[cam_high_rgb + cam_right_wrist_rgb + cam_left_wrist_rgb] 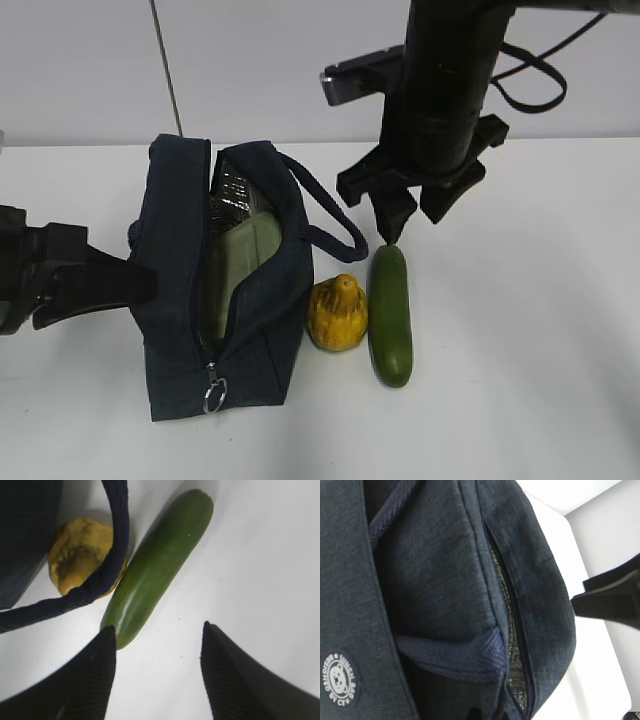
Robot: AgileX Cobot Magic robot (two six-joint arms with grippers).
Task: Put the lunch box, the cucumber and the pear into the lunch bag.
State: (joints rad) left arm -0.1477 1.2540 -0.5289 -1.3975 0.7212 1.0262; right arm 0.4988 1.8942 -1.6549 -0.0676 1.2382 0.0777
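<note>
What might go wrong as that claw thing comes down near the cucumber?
The right gripper is open over only the cucumber's far tip, so a grab there could slip or let it tip. The pear sits right against the cucumber and may get nudged and roll. The lunch bag's strap handle loops close by and could snag.

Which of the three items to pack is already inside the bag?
The lunch box: its pale green lid shows through the lunch bag opening. The pear and cucumber lie on the table outside.
</note>
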